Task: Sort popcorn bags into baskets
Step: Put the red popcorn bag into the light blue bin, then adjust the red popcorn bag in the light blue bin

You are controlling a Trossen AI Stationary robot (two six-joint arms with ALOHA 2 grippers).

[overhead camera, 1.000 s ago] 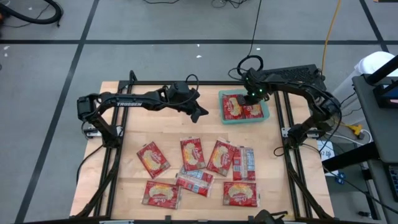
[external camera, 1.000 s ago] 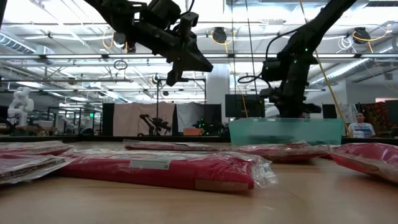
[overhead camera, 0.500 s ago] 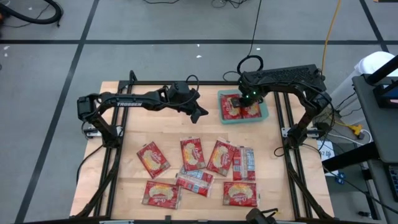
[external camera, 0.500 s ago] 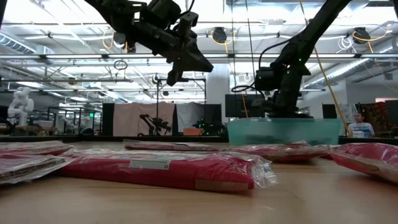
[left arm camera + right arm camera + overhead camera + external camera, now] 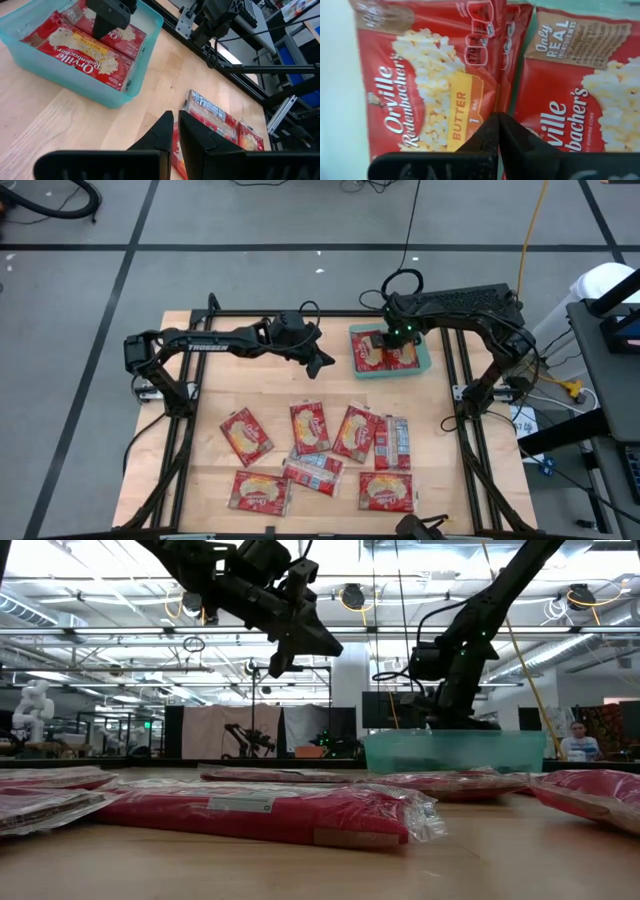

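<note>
Over the last second the right end effector (image 5: 388,345) moved leftward across the basket (image 5: 424,366), fingers together and holding nothing, tip just above the seam between two packets in the basket. The basket slid slightly left too; judged a nudging or tidying pass, not a fresh pick.

Left end effector (image 5: 328,364) did not move, raised over the tabletop (image 5: 215,380) left of the basket, fingers nearly together, empty.

Remaining popcorn bags (image 5: 310,427) lay unsorted on the near tabletop.

Print on the bags in the basket (image 5: 427,95): "Orville Redenbacher's", "BUTTER", "1 BAG", "Only REAL".
</note>
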